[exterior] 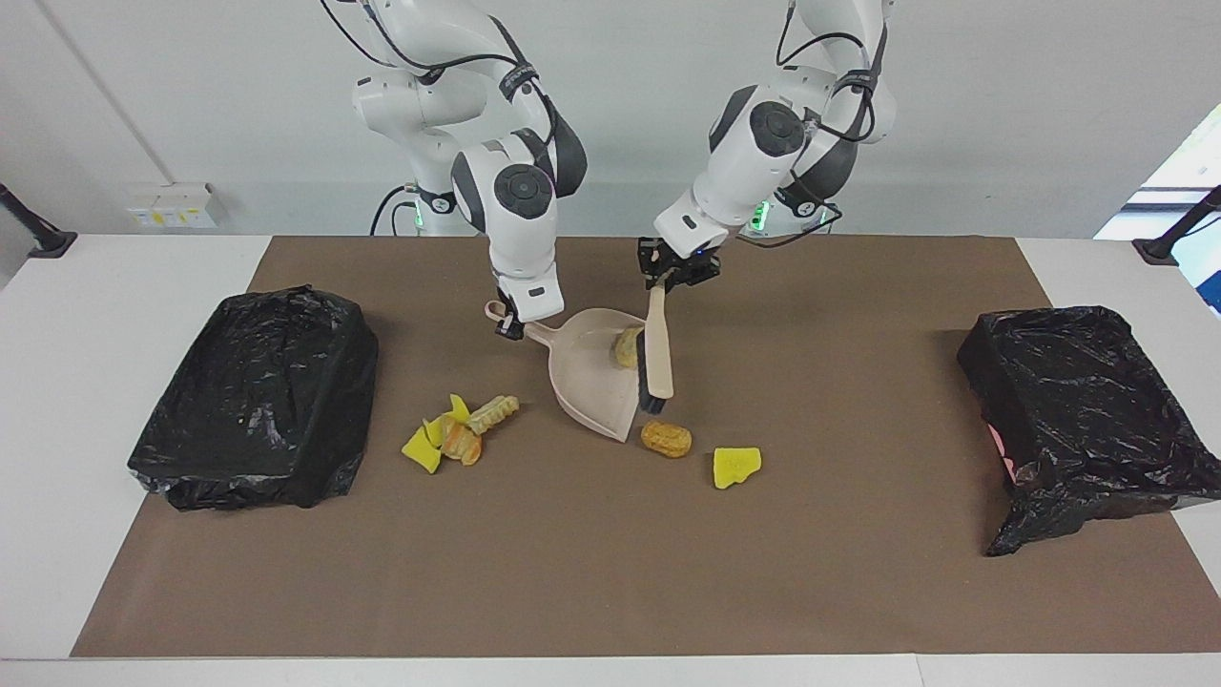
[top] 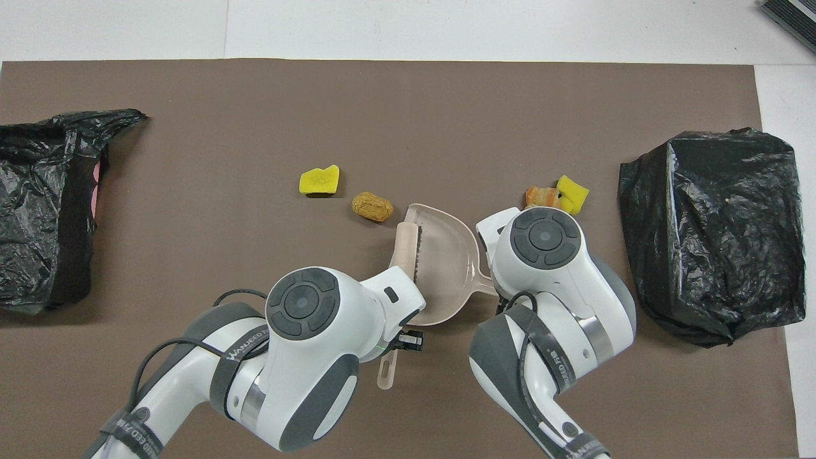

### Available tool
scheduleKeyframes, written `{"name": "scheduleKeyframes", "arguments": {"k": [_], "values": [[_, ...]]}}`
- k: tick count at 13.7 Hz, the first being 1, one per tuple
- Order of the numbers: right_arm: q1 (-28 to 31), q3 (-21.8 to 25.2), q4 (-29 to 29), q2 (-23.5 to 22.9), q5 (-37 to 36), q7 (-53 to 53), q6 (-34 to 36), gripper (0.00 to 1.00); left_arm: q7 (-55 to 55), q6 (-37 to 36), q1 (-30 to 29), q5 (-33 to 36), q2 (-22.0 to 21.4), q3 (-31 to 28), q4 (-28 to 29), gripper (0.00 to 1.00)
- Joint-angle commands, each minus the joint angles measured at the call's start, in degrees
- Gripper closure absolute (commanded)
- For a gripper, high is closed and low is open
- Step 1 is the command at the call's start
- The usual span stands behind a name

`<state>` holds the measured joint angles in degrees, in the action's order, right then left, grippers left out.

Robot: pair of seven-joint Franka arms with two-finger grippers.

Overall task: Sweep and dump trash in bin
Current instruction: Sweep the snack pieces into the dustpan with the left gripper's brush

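My right gripper (exterior: 509, 322) is shut on the handle of the beige dustpan (exterior: 587, 386), which rests on the brown mat. My left gripper (exterior: 671, 275) is shut on the handle of the beige brush (exterior: 657, 355); its dark bristles stand in the pan's edge. A golden-brown lump (exterior: 626, 345) lies in the pan against the bristles. Another lump (exterior: 666, 438) and a yellow sponge piece (exterior: 736, 467) lie on the mat just farther from the robots than the pan. A cluster of yellow and orange scraps (exterior: 446, 441) with a pale ridged piece (exterior: 493, 413) lies toward the right arm's end.
A bin in a black bag (exterior: 258, 396) stands at the right arm's end of the mat; it also shows in the overhead view (top: 714, 229). A second black-bagged bin (exterior: 1087, 420) stands at the left arm's end. The brown mat (exterior: 610, 572) covers the table.
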<state>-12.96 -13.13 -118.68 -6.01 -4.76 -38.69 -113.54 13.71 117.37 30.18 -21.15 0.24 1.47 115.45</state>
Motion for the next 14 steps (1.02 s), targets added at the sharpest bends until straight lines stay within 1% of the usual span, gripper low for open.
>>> {"name": "scheduleKeyframes", "arguments": {"k": [1,3,5,6,8,10,11,13,14], "values": [[0.30,-0.50,-1.03,0.83,-0.68,2.04,-1.59,1.00,-8.15,-3.71,-6.69,3.38,4.05,0.20,-4.59,1.00],[-0.48,-0.50,-0.94,1.18,-0.60,7.80,-0.81,1.00,-11.68,-7.05,-11.00,5.49,9.58,0.20,-10.91,1.00],[-2.59,-0.50,-0.94,1.44,-0.60,16.50,-0.01,1.00,-16.41,-6.72,-14.08,11.18,11.71,0.20,-13.48,1.00],[-2.77,-0.50,-0.94,1.44,-0.60,17.93,-0.10,1.00,-19.83,-6.63,-15.84,13.48,12.50,0.20,-13.67,1.00],[-2.77,-0.50,-1.03,1.44,-0.60,17.51,-0.54,1.00,-24.15,-6.19,-17.26,14.46,14.43,0.20,-13.76,1.00],[-2.69,-0.50,-1.03,1.44,-0.51,17.42,-0.80,1.00,-29.85,-5.67,-17.44,18.49,15.40,0.11,-13.06,1.00],[-2.69,-0.50,-1.03,1.44,-0.51,17.51,-0.89,1.00,-33.11,-5.75,-17.35,19.03,15.06,0.11,-12.18,1.00],[-2.69,-0.50,-1.03,1.44,-0.51,17.51,-0.89,1.00,-34.45,-5.49,-16.48,19.04,13.22,0.37,-7.71,1.00],[-2.69,-0.50,-1.12,1.44,-0.51,17.51,-0.89,1.00,-34.46,-4.79,-15.08,18.95,12.86,0.37,-6.04,1.00]]}}
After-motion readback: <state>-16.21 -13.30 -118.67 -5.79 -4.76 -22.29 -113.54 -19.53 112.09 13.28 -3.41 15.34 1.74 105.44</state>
